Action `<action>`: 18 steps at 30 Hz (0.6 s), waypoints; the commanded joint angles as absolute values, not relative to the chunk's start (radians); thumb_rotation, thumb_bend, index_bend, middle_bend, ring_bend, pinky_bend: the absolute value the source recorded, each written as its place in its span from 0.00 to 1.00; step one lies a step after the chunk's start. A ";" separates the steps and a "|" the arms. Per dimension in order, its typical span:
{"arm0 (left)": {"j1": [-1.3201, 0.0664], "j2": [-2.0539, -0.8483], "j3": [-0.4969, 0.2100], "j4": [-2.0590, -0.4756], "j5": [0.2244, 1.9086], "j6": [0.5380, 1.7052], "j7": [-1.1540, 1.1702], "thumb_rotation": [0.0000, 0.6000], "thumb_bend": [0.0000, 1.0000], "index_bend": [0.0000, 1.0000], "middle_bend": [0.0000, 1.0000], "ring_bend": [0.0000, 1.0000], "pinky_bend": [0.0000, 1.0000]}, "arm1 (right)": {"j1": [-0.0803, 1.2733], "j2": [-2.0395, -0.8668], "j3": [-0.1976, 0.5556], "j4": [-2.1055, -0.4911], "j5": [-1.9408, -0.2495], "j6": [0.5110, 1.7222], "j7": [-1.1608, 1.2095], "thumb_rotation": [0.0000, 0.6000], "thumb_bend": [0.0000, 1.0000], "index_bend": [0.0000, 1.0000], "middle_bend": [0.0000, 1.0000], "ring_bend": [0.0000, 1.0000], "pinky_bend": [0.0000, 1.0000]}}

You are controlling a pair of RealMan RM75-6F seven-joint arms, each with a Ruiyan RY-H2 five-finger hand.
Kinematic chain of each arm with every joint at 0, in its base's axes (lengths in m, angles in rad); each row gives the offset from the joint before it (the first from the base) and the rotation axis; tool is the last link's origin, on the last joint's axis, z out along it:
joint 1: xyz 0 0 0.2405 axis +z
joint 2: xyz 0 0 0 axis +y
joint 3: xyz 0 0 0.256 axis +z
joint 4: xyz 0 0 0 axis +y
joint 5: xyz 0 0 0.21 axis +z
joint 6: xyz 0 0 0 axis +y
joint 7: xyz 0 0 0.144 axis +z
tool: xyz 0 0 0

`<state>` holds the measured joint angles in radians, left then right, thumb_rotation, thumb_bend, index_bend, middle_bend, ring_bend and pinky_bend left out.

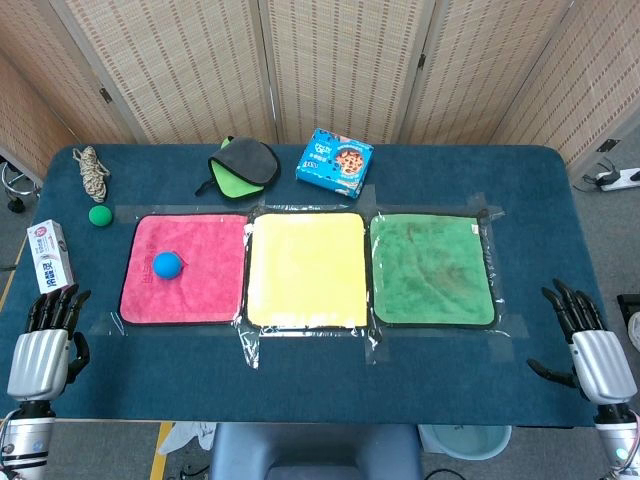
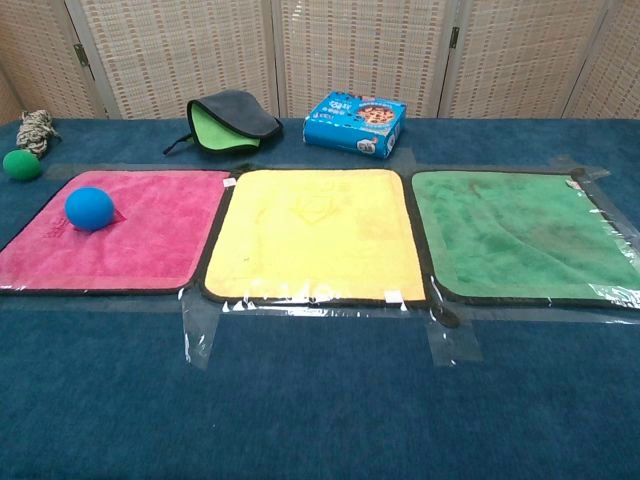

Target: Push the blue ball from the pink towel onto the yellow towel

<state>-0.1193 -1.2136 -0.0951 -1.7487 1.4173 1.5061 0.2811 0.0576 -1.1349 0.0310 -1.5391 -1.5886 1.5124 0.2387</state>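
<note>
Blue, the ball (image 1: 167, 264) sat on the pink towel (image 1: 200, 290), near the table's left edge. Both hands, left (image 1: 45, 345) and right (image 1: 590, 345), were empty with fingers apart; a hard shove could roll it past the yellow towel (image 1: 306, 268).

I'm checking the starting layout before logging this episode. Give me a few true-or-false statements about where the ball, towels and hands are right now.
1. The blue ball lies on the pink towel. True.
2. The yellow towel sits between the pink towel and the green towel. True.
3. The left hand is touching the blue ball. False: it hovers near the table's front left corner, apart from the ball.
4. The right hand holds the green ball. False: it holds nothing, fingers apart, and the green ball lies on the table beyond the pink towel's far left corner.
5. The blue cookie box lies on the table behind the yellow towel. True.
</note>
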 commanded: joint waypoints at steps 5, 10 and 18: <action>-0.119 -1.217 -0.094 -1.744 1.424 1.511 0.278 1.00 0.84 0.16 0.09 0.07 0.00 | 0.050 -1.135 0.032 -1.533 -1.593 1.535 0.247 1.00 0.08 0.00 0.00 0.00 0.00; -0.125 -1.220 -0.096 -1.732 1.437 1.512 0.274 1.00 0.84 0.17 0.09 0.07 0.00 | 0.041 -1.132 0.032 -1.532 -1.597 1.555 0.255 1.00 0.08 0.00 0.00 0.00 0.00; -0.189 -1.232 -0.124 -1.673 1.462 1.453 0.228 1.00 0.84 0.19 0.10 0.09 0.00 | 0.030 -1.119 0.031 -1.541 -1.609 1.584 0.257 1.00 0.08 0.00 0.00 0.00 0.00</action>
<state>-0.1752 -1.2300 -0.1168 -1.6852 1.4571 1.4681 0.2392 0.0317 -1.1216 0.0298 -1.5392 -1.6072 1.5802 0.2578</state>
